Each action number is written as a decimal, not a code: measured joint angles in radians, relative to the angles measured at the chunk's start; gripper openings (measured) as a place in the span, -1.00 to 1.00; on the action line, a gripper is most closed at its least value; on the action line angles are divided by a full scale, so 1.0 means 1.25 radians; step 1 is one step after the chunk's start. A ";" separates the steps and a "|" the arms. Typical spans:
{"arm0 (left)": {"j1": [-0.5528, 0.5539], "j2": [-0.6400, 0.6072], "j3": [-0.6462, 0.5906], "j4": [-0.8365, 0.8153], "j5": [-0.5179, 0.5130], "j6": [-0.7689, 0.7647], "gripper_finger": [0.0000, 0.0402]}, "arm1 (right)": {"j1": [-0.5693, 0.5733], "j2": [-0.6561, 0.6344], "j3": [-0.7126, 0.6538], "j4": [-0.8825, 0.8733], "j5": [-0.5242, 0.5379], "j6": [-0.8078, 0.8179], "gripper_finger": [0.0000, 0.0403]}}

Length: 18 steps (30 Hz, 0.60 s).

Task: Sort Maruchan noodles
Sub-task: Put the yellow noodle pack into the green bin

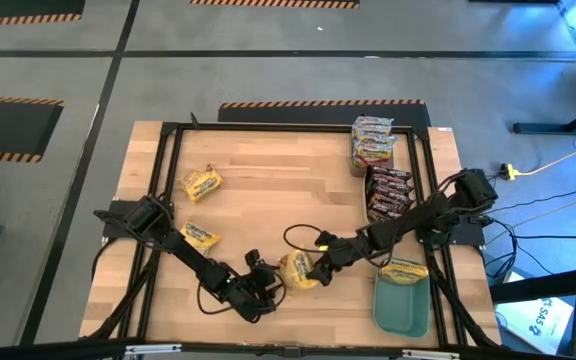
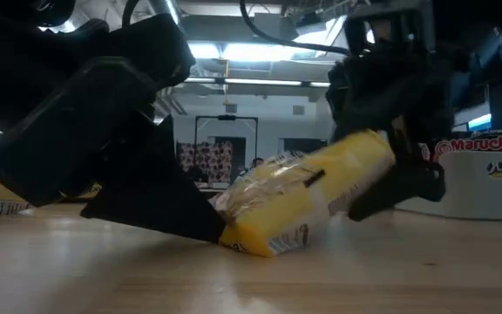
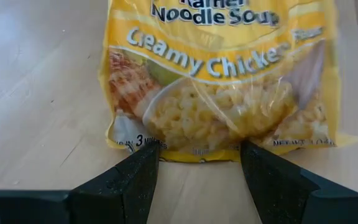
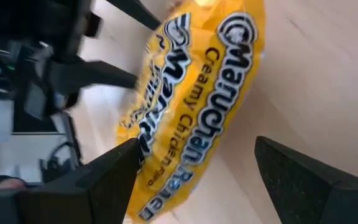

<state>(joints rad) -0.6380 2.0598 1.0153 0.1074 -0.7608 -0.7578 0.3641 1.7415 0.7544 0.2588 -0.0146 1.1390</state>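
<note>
Overhead, a yellow packet [image 1: 297, 270] is seen near the table's [image 1: 268, 190] front edge, about midway along it, between the left gripper [image 1: 265, 288] and the right gripper [image 1: 318, 266]. Both grippers are set close against it from opposite sides. Two more yellow packets [image 1: 201, 184] lie toward the left edge, a silvery stack [image 1: 371, 143] and a dark stack [image 1: 388, 193] are lined along the right edge, and another yellow packet [image 1: 404, 270] rests in a teal bin [image 1: 401, 303] at the front right corner.

At table height, the packet [image 2: 299, 201] is tilted: one long side is down on the wood by the left fingers [image 2: 159, 205], while the other side is raised beside the right gripper [image 2: 382, 157].

From the left wrist, the packet's [image 3: 219, 81] long axis runs crosswise in front of the gripper [image 3: 199, 171]; its bottom seam touches the tips of the spread fingers [image 3: 138, 174], with nothing clamped.

From the right wrist, the packet [image 4: 194, 106] lies slantwise ahead of the widely parted fingers [image 4: 114, 171], which are not closed on it.
</note>
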 joint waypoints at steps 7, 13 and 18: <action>0.000 0.001 -0.001 0.001 -0.001 0.001 0.11 | -0.011 0.024 0.001 0.096 -0.011 0.005 0.51; 0.000 0.001 -0.001 0.001 -0.004 0.004 0.11 | -0.011 0.023 0.001 0.116 -0.049 0.016 0.52; 0.001 0.002 -0.001 0.002 -0.008 0.004 0.11 | -0.010 0.022 0.002 0.117 -0.010 0.017 0.52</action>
<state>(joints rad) -0.6373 2.0617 1.0135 0.1097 -0.7706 -0.7524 0.3511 1.7691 0.7563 0.4056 -0.0273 1.1600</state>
